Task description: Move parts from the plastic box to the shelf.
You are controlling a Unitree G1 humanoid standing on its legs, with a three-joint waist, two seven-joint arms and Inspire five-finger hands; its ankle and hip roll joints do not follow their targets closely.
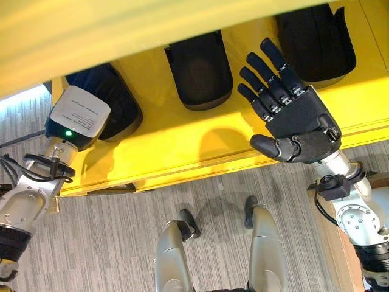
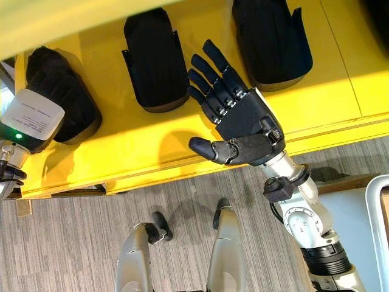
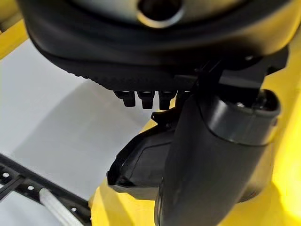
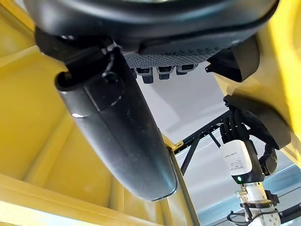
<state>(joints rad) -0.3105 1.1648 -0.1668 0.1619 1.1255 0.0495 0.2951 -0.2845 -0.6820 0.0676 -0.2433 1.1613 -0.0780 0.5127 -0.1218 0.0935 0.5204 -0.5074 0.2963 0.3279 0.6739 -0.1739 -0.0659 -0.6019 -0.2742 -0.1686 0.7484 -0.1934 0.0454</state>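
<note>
Three black moulded parts lie in a row on the yellow shelf (image 1: 182, 149): a left part (image 1: 124, 106), a middle part (image 1: 199, 70) and a right part (image 1: 316, 42). My right hand (image 1: 298, 118) hovers over the shelf's front, between the middle and right parts, open with straight spread fingers and holding nothing. My left hand (image 3: 211, 155) is at the near end of the left part (image 3: 136, 165), under the white wrist box (image 1: 78, 115). Its thumb lies along the part, and in the right wrist view its fingers (image 4: 235, 127) look spread open by the part's edge.
An upper yellow board (image 1: 91, 30) overhangs the back of the shelf. Grey carpet (image 1: 121, 231) lies below the shelf's front edge. A pale container's rim (image 2: 380, 207) stands at the lower right beside my right arm.
</note>
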